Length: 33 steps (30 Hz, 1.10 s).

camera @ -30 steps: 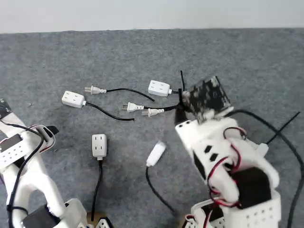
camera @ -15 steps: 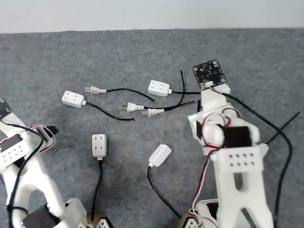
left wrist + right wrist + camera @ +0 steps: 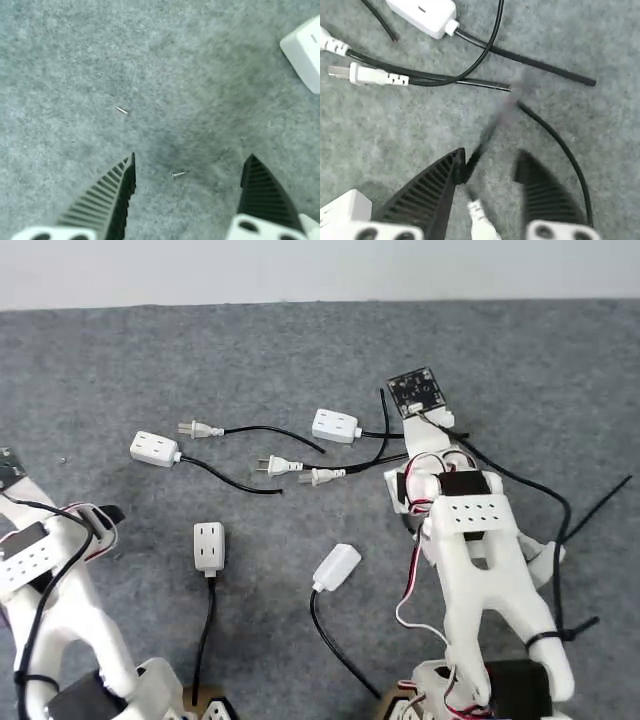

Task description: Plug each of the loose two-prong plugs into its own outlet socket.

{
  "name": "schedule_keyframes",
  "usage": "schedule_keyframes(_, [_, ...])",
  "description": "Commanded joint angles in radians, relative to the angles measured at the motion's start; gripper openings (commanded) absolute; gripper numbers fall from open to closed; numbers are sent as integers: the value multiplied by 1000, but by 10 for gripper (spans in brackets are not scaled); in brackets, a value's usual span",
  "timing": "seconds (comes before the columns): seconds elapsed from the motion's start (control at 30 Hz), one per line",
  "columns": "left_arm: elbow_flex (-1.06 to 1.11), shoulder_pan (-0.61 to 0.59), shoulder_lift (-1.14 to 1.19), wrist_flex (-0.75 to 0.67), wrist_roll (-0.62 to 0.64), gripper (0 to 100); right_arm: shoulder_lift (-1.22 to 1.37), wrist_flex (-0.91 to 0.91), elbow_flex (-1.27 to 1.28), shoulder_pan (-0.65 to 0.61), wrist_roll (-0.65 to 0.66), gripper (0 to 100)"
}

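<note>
right gripper (image 3: 491, 154) fingers part-open astride white plug (image 3: 480, 218) cable (image 3: 490, 131), gripping nothing; left gripper (image 3: 190, 158) wide open, empty; centre on plug body before closing.

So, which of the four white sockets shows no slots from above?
The slanted socket beside the right arm; its top face looks plain, while the other three show slots.

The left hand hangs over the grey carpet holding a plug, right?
Not quite. The left hand does hang over the grey carpet, but it is open and holds nothing, no plug. The left wrist view shows this.
</note>
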Motion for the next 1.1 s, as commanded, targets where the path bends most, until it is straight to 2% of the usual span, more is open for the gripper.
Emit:
schedule_keyframes(0.0, [-7, 11, 2, -23, 8, 320, -24, -4, -43, 4, 18, 232])
schedule_keyframes(0.27, [-5, 11, 2, -23, 8, 320, -177, 216, -32, -22, 26, 149])
schedule_keyframes(0.37, [-5, 11, 2, -23, 8, 320, -188, 243, 17, -15, 61, 136])
schedule_keyframes(0.47, [-5, 11, 2, -23, 8, 320, -174, 197, 114, -2, 163, 125])
schedule_keyframes(0.6, [-5, 11, 2, -23, 8, 320, -154, 93, 203, 39, 210, 98])
schedule_keyframes(0.97, [-5, 11, 2, -23, 8, 320, 5, 77, 206, 70, 459, 93])
schedule_keyframes(1.07, [-5, 11, 2, -23, 6, 320, 68, 24, 203, 67, 486, 93])
